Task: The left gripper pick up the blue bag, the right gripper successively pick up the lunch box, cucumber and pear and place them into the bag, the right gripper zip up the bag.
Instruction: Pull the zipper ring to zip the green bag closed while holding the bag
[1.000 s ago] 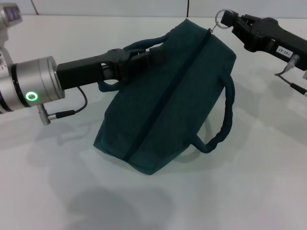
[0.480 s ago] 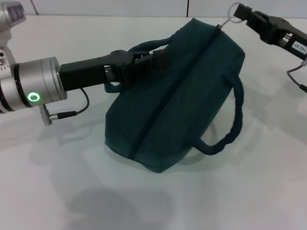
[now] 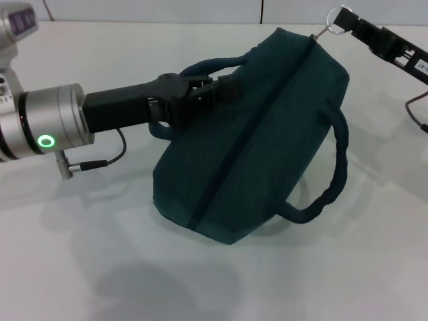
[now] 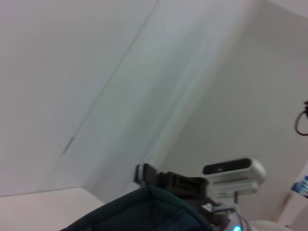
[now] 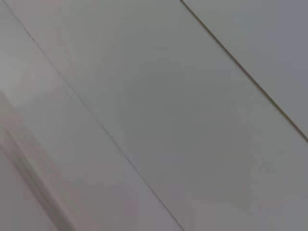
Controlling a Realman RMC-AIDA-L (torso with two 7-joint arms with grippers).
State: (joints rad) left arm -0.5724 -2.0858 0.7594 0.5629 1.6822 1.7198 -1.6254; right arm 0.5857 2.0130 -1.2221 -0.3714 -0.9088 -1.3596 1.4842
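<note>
The big dark teal-blue cloth bag (image 3: 254,134) sits on the white table (image 3: 100,267), near the middle and toward the far side. It is zipped shut, and the dark zip line runs along its top from the near end to the far end. One padded loop handle (image 3: 328,180) hangs off the side nearer the robot's right. The other padded loop handle (image 3: 200,67) is on the side nearer the robot's left.

The black two-fingered left gripper (image 3: 217,88) reaches in from the left and is squeezed tight on the bag's cloth, just past that handle. Behind it are its black arm and a silver round joint with a green light (image 3: 45,140).

At the far end of the bag, the small silver ring zip pull (image 3: 336,19) sticks up. The black right gripper (image 3: 353,25) pinches this ring. In the left wrist view, the bag's edge (image 4: 144,211) shows with the right gripper (image 4: 144,173) just past it.
</note>
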